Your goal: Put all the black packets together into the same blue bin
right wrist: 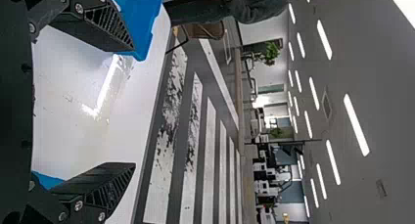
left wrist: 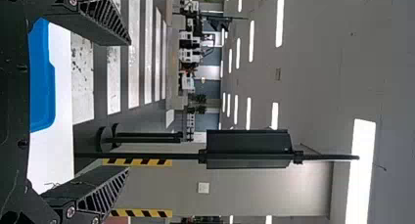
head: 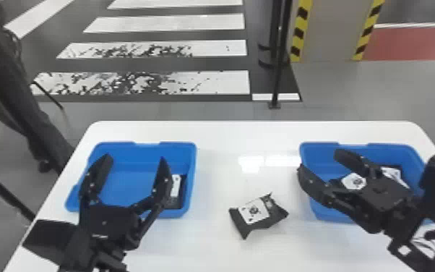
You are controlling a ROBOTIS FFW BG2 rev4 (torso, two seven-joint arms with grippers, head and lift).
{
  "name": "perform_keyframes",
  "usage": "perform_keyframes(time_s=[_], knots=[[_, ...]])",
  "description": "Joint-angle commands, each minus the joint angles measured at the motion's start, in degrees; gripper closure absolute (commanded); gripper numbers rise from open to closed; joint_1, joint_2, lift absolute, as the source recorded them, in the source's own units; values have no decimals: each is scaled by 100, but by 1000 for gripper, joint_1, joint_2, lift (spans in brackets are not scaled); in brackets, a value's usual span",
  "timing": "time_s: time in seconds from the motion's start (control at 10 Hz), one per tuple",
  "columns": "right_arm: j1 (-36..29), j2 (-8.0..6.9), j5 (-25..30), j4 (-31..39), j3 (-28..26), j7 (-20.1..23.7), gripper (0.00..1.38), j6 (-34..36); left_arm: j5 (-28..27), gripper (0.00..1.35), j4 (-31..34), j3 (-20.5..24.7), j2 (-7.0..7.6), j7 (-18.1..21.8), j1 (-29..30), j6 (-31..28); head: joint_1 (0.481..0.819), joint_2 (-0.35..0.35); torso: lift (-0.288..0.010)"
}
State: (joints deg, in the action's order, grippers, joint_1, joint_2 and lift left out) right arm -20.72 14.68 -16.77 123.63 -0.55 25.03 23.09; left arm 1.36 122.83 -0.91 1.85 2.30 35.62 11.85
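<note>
In the head view my left gripper (head: 133, 162) stands open over the left blue bin (head: 119, 144), which holds a black packet (head: 175, 202) with a white label along its right side. My right gripper (head: 318, 159) is open above the right blue bin (head: 386, 145); black packets with white labels (head: 391, 173) lie in there, partly covered by the gripper. Between the bins a creased black packet (head: 276, 217) lies on the white table. The left wrist view has the left gripper (left wrist: 129, 106) with fingers wide apart, and in the right wrist view the right gripper (right wrist: 133, 109) is likewise spread.
The white table (head: 220, 134) carries both bins, one at each side. Beyond its far edge a black post (head: 280, 72) stands on the floor.
</note>
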Motion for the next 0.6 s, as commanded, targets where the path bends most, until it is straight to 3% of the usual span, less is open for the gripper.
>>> perform_keyframes(time_s=[0.0, 0.2, 0.5], knots=[[258, 35, 77, -220, 157, 63, 191, 208, 1, 128, 0, -12, 0, 7, -4, -4, 695, 84, -110], [610, 105, 168, -544, 374, 283, 191, 517, 1, 128, 0, 0, 0, -2, -18, -4, 695, 99, -110], [1637, 289, 168, -1837, 1151, 810, 191, 644, 13, 128, 0, -23, 0, -2, -32, -4, 695, 139, -110]])
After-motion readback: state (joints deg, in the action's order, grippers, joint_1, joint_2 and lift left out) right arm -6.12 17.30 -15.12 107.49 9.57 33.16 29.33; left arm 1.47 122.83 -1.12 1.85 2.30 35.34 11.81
